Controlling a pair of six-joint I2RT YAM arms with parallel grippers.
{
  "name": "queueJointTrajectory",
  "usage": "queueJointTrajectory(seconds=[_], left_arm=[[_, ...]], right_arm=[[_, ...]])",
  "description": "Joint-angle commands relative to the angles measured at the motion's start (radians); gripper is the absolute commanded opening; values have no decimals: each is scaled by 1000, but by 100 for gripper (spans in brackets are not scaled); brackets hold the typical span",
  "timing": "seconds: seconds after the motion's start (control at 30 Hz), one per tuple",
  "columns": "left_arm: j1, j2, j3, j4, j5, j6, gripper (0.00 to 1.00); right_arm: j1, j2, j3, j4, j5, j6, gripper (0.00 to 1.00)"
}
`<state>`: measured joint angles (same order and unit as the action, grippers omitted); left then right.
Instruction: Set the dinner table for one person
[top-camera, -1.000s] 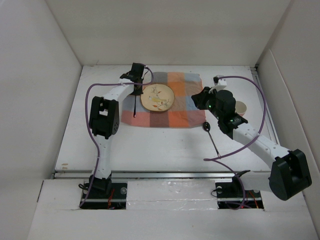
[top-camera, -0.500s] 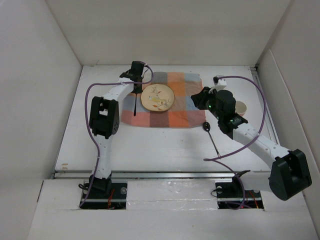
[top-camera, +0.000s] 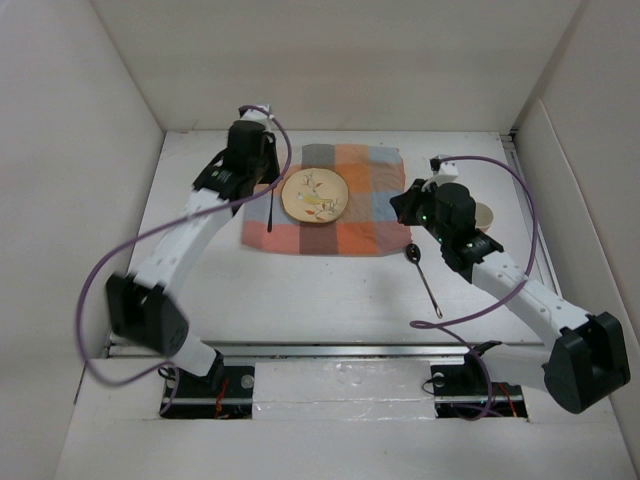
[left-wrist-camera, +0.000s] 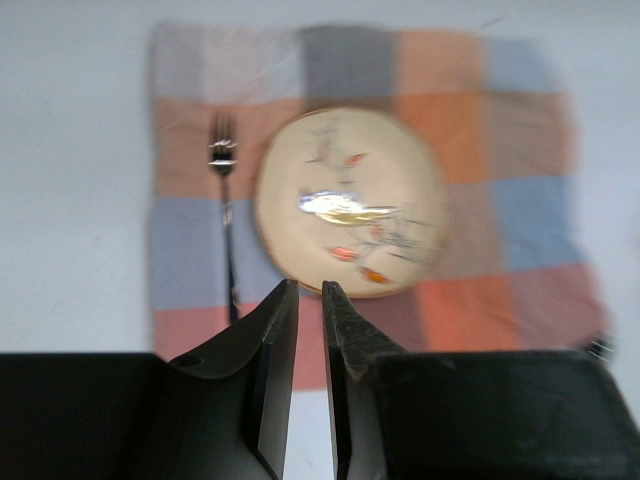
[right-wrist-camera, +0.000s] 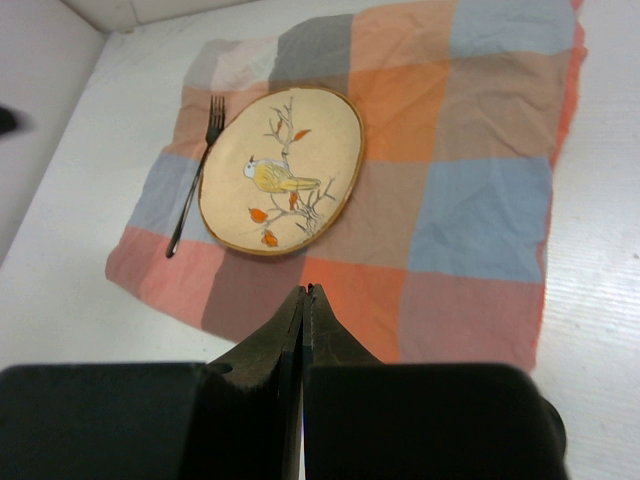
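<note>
The spoon (top-camera: 426, 283) lies on the bare worktop (top-camera: 300, 300), just behind the right end effector (right-wrist-camera: 305, 292) on its base side. Its long axis runs back toward the bases. That end effector is closed and empty. The left end effector (left-wrist-camera: 308, 285), slightly parted and empty, is judged farther off, beyond the plate (top-camera: 314, 195).

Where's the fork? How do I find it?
On the white table lies an orange-and-blue checked cloth with a bird-painted plate on it. The fork lies on the cloth just left of the plate. Unlike the spoon, which lies off the cloth, it has prongs.
</note>
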<state>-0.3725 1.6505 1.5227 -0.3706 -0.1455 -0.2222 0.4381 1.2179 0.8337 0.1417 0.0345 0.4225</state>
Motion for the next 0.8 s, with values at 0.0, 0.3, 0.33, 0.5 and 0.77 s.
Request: queueJointTrajectory(seconds=[0.0, 0.3, 0.33, 0.5, 0.77], left_arm=[[-26, -381, -176, 105, 177, -97, 13], [-26, -882, -518, 62, 386, -117, 4], [-26, -902, -524, 58, 399, -111, 10], [-26, -1075, -590, 64, 457, -105, 27], [-236, -1204, -645, 68, 273, -72, 28]], right_arm=[[4, -118, -30, -108, 73, 1, 0], [-51, -319, -326, -332, 137, 128, 29], [-65, -316, -337, -358, 96, 142, 33], [-140, -262, -351, -361, 71, 157, 48], [-174, -26, -275, -318, 15, 134, 51]])
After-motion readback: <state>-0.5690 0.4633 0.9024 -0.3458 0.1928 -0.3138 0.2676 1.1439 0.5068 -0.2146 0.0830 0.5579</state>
